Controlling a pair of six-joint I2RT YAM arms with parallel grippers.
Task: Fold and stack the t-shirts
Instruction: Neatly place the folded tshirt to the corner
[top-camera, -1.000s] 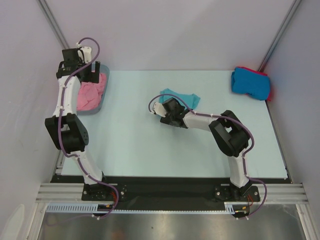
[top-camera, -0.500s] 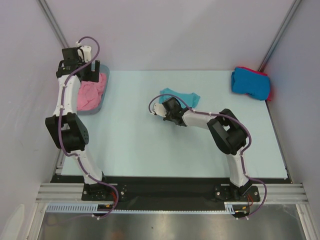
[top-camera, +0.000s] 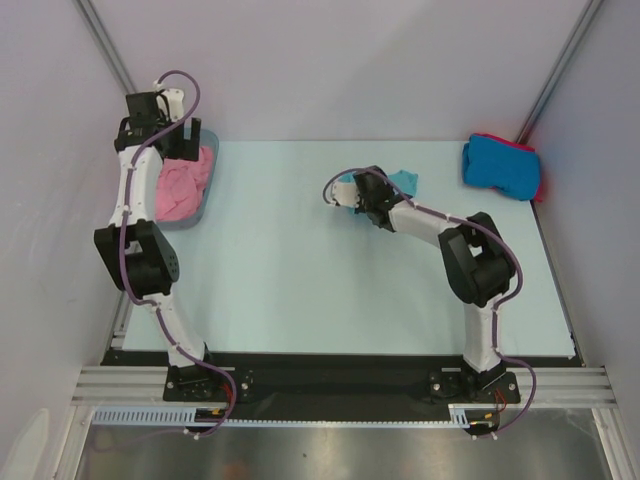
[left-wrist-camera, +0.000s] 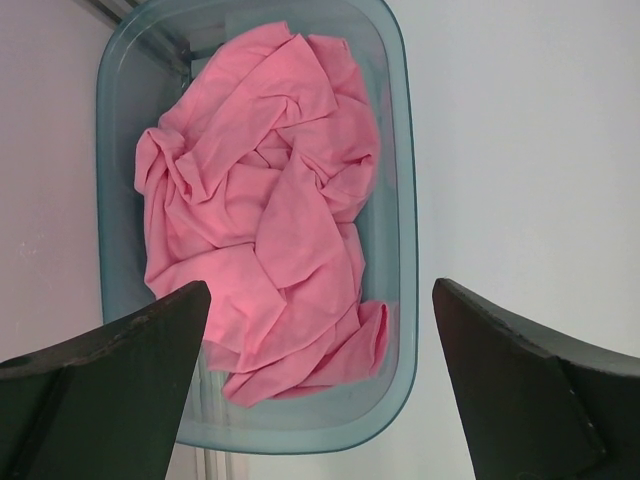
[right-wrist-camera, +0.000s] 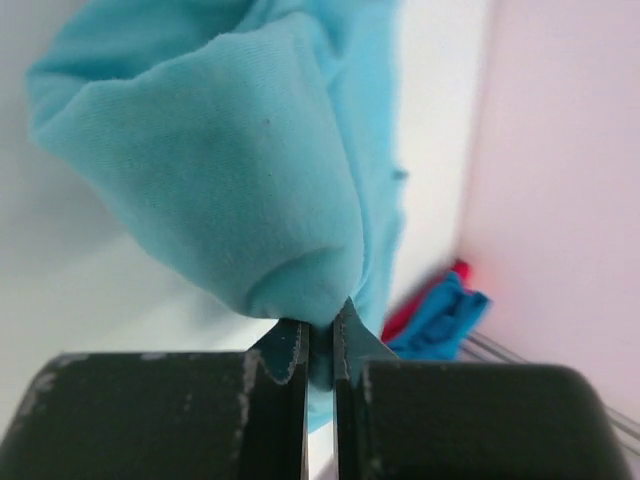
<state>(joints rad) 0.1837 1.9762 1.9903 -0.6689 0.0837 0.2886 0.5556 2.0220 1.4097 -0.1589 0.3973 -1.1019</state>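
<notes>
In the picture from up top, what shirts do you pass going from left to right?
pink t-shirt in the tub → teal t-shirt → bright blue t-shirt

**Right arm carries the teal shirt back and to the right**
The right gripper (right-wrist-camera: 320, 335), a second ago over the middle of the table (top-camera: 270, 260), now sits farther back and rightward, its jaws pinched on the teal t-shirt (top-camera: 405, 180). That shirt, already bunched into a small wad earlier, is now nearer the bright blue t-shirt (top-camera: 500, 165).
</notes>
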